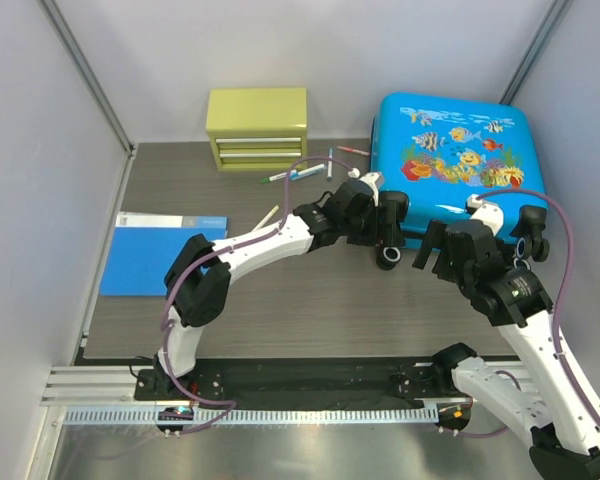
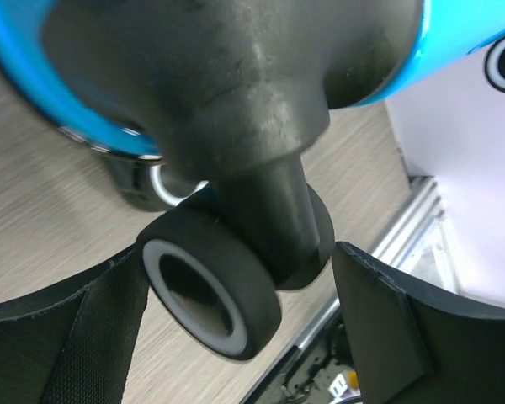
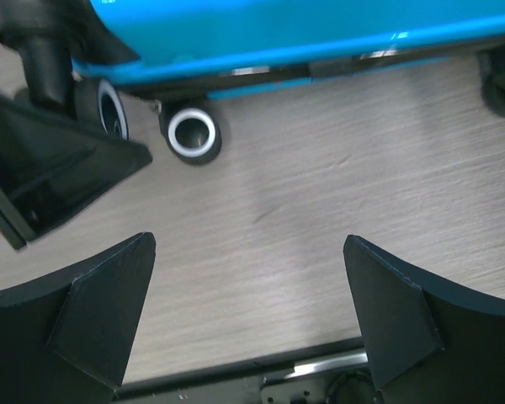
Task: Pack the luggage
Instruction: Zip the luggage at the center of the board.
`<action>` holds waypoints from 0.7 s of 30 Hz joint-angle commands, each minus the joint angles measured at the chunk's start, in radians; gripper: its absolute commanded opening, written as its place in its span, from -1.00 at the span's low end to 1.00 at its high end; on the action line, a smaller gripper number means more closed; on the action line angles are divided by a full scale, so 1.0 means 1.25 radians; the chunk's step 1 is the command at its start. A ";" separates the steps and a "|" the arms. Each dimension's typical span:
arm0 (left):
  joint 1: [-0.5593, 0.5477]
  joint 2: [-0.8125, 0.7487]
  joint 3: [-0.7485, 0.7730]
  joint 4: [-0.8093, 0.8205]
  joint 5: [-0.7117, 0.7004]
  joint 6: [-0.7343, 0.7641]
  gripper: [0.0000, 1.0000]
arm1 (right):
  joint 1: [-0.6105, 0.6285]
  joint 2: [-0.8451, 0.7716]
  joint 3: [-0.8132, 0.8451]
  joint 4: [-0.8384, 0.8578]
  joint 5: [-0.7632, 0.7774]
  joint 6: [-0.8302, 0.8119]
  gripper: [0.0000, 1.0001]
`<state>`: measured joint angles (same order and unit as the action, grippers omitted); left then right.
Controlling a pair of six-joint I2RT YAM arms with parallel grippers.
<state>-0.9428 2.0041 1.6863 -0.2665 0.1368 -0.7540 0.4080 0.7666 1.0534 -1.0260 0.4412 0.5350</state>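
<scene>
The luggage lies flat and closed at the back right, bright blue with a fish print on its lid. My left gripper is at its near left corner. In the left wrist view the jaws stand wide either side of a black caster wheel. The left finger is close against the wheel and the right finger stands apart from it. My right gripper hangs open over bare table just in front of the luggage, with nothing between its fingers.
A yellow-green drawer box stands at the back, with several pens scattered in front of it. A flat blue folder lies at the left. An aluminium rail runs along the near edge.
</scene>
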 commanded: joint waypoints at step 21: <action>0.030 0.006 -0.026 0.397 0.140 -0.264 0.31 | -0.002 -0.034 -0.146 0.110 -0.082 -0.023 1.00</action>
<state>-0.9062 2.0377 1.6527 0.0044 0.2245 -1.0058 0.4080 0.7326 0.8791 -0.9585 0.3058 0.4934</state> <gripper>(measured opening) 0.681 0.996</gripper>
